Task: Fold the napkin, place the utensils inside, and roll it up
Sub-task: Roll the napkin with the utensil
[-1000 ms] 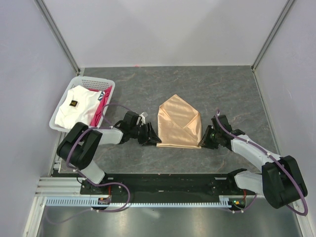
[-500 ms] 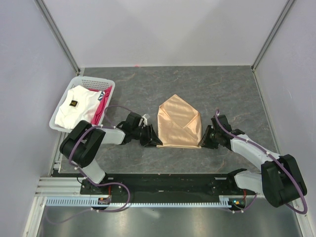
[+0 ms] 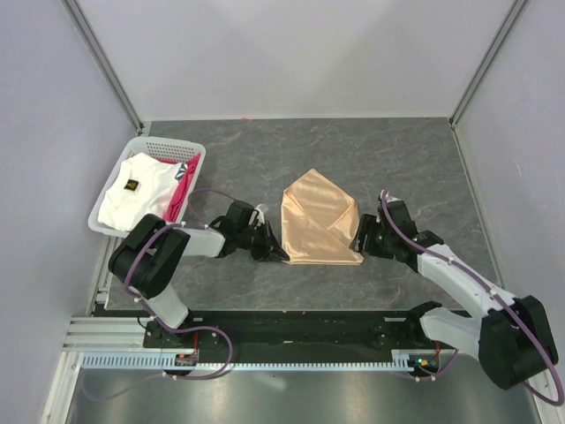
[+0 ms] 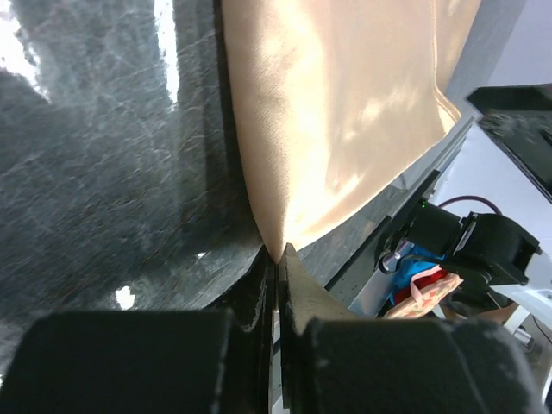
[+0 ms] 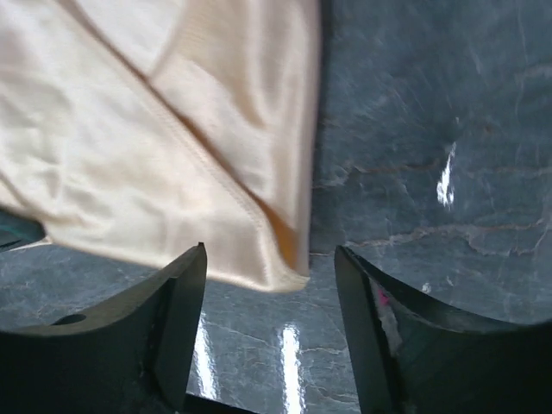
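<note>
grey stone bench (image 3: 353, 150); my left fingers (image 4: 254, 289) pinch the folded napkin (image 3: 320, 225) at its 7 o'clock corner, my right fingers (image 5: 177, 319) spread wide astride its 5 o'clock corner.

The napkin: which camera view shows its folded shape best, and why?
Top external: the whole napkin shows, folded to a point. Left wrist shows only a corner pinched by the left pincer; right wrist only a corner inside the open right pincer.

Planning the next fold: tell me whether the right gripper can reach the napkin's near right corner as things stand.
Probably yes. The right gripper is open, its fingers either side of the napkin corner, nothing between.
</note>
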